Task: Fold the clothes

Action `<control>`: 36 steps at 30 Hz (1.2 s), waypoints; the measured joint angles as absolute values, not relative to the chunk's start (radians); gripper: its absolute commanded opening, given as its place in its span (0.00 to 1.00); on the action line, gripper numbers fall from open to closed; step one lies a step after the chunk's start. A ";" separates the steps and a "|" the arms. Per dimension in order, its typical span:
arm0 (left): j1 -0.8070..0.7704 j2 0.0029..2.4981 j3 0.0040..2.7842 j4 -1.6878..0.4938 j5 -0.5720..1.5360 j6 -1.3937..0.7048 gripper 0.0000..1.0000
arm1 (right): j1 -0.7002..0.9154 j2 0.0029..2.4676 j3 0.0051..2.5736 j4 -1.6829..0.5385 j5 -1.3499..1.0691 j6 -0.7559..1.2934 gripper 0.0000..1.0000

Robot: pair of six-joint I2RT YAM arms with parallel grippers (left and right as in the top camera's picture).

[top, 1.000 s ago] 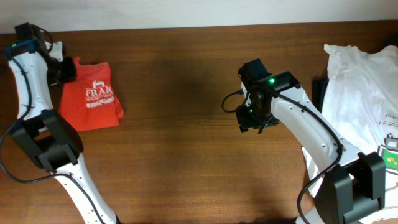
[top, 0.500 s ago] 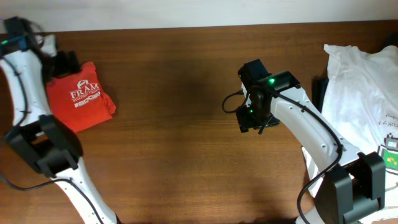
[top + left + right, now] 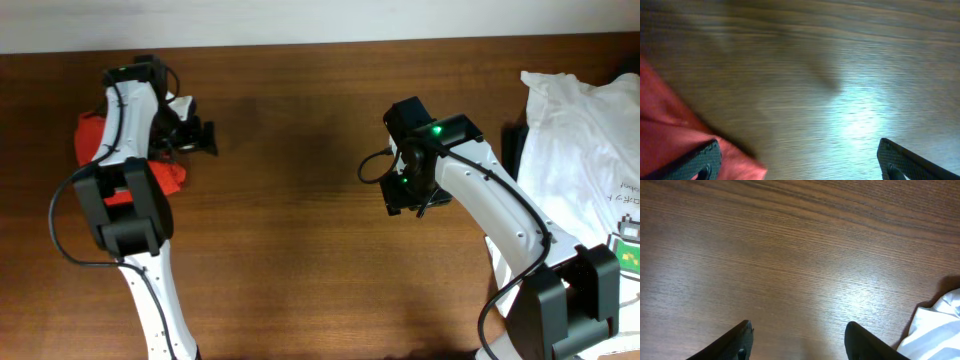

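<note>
The left gripper (image 3: pixel 197 138) has let go of the shirt (image 3: pixel 90 140), and its jaws now stand wide apart.

The table (image 3: pixel 290 250) is dark wood. A big white pile (image 3: pixel 580 120) lies at its right end. The red shirt lies at the far left end, partly hidden under the left arm. A second ago it was a small folded square with white letters, and the left arm was pulling it aside. Now that arm has swung over it, and the gripper sits just past the shirt's edge, above wood. The right gripper (image 3: pixel 405 192) has not moved. It hangs over wood, jaws apart too, holding nothing. I think this shirt is done and put aside, and the white pile may be next.
</note>
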State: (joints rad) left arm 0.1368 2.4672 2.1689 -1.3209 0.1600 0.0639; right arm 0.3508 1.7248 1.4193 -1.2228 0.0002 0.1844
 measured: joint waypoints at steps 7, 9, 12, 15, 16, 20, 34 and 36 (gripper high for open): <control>0.240 2.467 2.130 -1.336 0.105 0.062 0.99 | 0.351 1.725 1.419 -1.223 0.000 0.184 0.63; 0.280 2.467 2.124 -1.355 0.040 0.062 0.99 | 0.351 1.725 1.419 -1.223 0.000 0.184 0.63; 0.312 2.467 2.122 -1.346 0.035 0.062 0.99 | 0.351 1.725 1.419 -1.219 0.000 0.184 0.63; 0.304 2.467 2.122 -1.346 0.025 0.062 0.99 | 0.351 1.725 1.419 -1.219 0.000 0.184 0.63; 0.297 2.467 2.122 -1.346 0.026 0.062 0.99 | 0.351 1.725 1.419 -1.217 0.000 0.184 0.66; 0.250 2.467 2.122 -1.340 0.025 0.062 0.99 | 0.351 1.725 1.419 -1.195 -0.012 0.198 0.93; -0.083 2.447 2.107 -1.682 0.057 0.006 0.99 | 0.076 1.725 1.419 -1.370 -0.194 0.181 0.99; -0.081 2.415 2.072 -1.683 0.084 0.002 0.99 | 0.074 1.725 1.419 -1.420 -0.194 0.167 0.99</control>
